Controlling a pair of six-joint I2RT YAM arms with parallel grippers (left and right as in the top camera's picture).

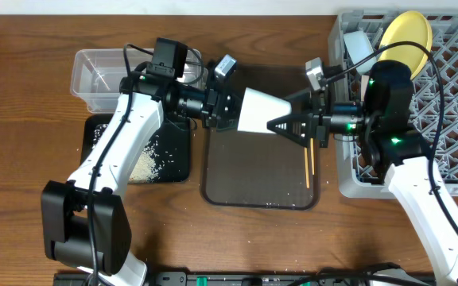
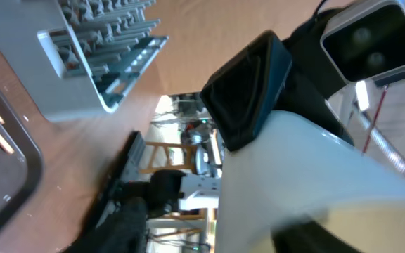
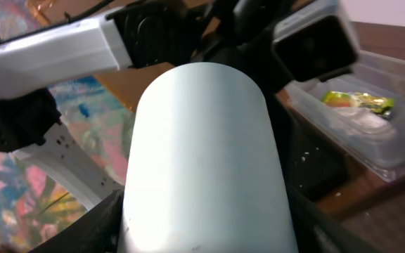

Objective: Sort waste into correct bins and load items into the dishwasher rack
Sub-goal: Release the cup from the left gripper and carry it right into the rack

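Observation:
A pale bowl [image 1: 257,111], white from overhead and light blue in the right wrist view [image 3: 202,140], hangs on its side above the dark brown serving tray [image 1: 261,187]. My left gripper [image 1: 230,111] is letting go of its wide rim end. My right gripper [image 1: 283,123] has a finger on each side of its narrow base and grips it. Two chopsticks [image 1: 308,163] lie on the serving tray's right side. The yellow plate [image 1: 404,36] and a white dish [image 1: 356,44] stand in the grey rack [image 1: 452,95].
The clear tub [image 1: 94,79] at the back left holds the snack wrapper [image 3: 357,104]. The black tray [image 1: 173,163] in front of it holds loose rice [image 1: 141,167]. A few grains dot the serving tray. The rack's corner also shows in the left wrist view [image 2: 83,63].

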